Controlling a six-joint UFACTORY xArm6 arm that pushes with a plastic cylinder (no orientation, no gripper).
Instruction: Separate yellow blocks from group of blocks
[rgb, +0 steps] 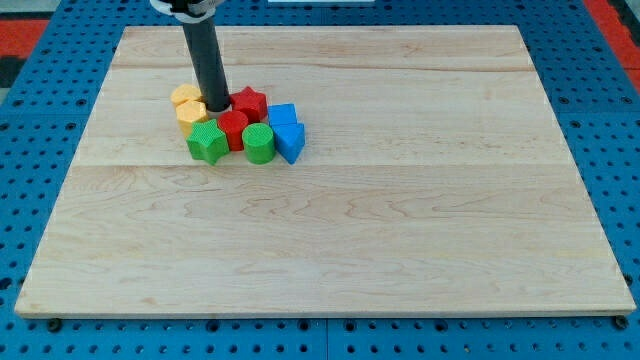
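Note:
A tight group of blocks sits left of centre on the wooden board (400, 220). A yellow round block (185, 96) and a yellow block (191, 114) form its left side. A red star block (250, 102) and a red block (234, 128) are in the middle. A green star block (208, 144) and a green cylinder (259, 144) are in front. Two blue blocks (283, 115) (291, 140) are on the right. My tip (218, 108) stands between the yellow blocks and the red star, touching or nearly touching them.
The board lies on a blue perforated base (45, 150) that surrounds it on all sides. The arm's rod (205, 55) comes down from the view's top left.

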